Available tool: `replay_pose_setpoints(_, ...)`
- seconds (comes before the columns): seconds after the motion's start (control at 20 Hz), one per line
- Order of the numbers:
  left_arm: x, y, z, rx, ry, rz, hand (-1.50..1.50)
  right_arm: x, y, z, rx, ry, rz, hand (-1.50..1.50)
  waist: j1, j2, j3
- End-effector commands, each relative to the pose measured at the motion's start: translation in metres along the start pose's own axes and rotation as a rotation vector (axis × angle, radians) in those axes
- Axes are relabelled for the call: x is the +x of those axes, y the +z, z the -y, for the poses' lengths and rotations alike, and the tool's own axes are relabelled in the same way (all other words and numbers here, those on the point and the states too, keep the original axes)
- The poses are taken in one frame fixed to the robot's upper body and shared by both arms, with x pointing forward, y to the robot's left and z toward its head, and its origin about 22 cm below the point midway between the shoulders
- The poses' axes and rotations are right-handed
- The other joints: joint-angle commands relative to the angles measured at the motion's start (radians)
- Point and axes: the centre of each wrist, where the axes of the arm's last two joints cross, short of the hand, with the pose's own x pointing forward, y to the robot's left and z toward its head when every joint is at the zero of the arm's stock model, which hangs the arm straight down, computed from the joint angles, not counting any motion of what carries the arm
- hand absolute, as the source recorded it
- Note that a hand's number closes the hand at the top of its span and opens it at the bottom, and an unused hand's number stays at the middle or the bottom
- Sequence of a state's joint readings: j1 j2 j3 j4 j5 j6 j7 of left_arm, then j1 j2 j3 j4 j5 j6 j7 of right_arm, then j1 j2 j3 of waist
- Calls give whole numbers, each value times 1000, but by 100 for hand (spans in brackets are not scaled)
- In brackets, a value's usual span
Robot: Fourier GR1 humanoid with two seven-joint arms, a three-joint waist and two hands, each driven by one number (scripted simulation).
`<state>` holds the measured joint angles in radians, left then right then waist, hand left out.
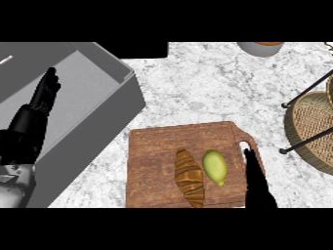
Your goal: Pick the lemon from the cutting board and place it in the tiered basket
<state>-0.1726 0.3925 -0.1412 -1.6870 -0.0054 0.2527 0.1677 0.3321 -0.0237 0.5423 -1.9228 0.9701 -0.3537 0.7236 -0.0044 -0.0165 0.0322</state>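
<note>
A yellow-green lemon [214,167] lies on the brown wooden cutting board [161,146], right of a croissant [189,178]. My right hand [255,183] stands just right of the lemon, fingers straight and pointing up the view, open and apart from the fruit by a small gap. The tiered basket [317,132], woven wicker on a black wire frame, sits at the right edge. My left hand [43,100] rests open over the grey box at the left, fingers up.
A grey box fills the upper left. A bowl [261,48] shows partly at the top edge. The marble counter [212,88] spreads between the board and the basket.
</note>
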Motion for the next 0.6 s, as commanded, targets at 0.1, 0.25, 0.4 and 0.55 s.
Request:
replay_pose_setpoints(0.1, -42, 7, -12, 20, -71, -155, 0, -1, -17, -15, 7, -7, -22, -150, 7, 22, -32)
replay_pose_setpoints(0.25, -46, 21, -2, 9, -61, -151, 0, -2, -22, -17, 13, -6, -14, -150, 12, 21, -32)
replay_pose_setpoints(0.4, -53, 9, -20, 35, -74, -147, 0, 2, -23, -19, 45, 4, -11, -150, 4, 23, -33)
replay_pose_setpoints(0.55, -33, -6, -18, 24, -60, -135, 0, 3, -39, -30, 67, 1, -11, -150, 8, 24, -32)
